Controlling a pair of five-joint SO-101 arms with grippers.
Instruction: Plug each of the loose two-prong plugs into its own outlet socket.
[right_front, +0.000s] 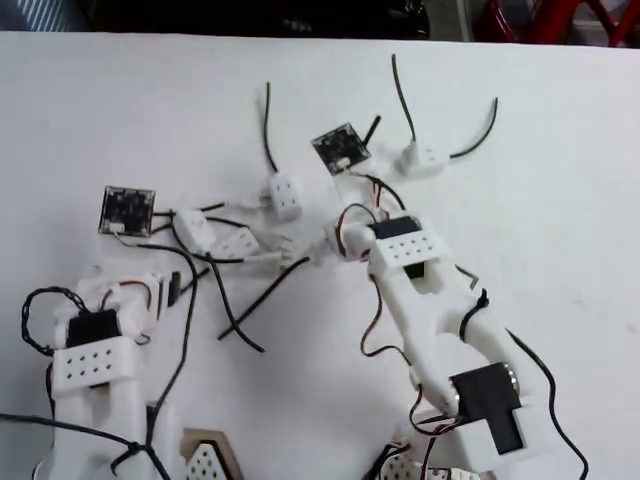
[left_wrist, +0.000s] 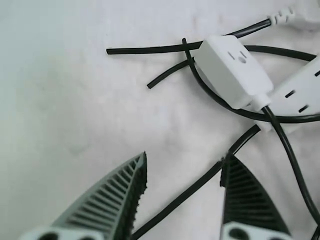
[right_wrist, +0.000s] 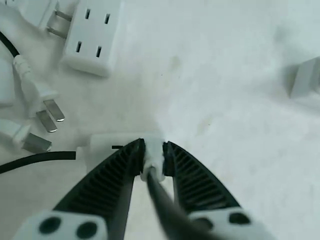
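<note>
The right pincer (right_wrist: 152, 147) is clenched on a white plug (right_wrist: 152, 162), low over the surface (right_front: 560, 220), with a white block (right_wrist: 102, 145) just past its tips. Two loose plugs (right_wrist: 47, 107) with bare prongs lie near it, and a four-slot outlet (right_wrist: 92, 37) lies beyond them. The left pincer (left_wrist: 182, 165) is released, hanging over a black cord (left_wrist: 200, 182), with a white socket (left_wrist: 232, 70) farther on. The surface is plain white and strewn with cords. Two small dark boards (right_front: 127, 208) are held above it by the arms. Past its far edge the room is dark, with a red frame (right_front: 560, 20) at one corner.
</note>
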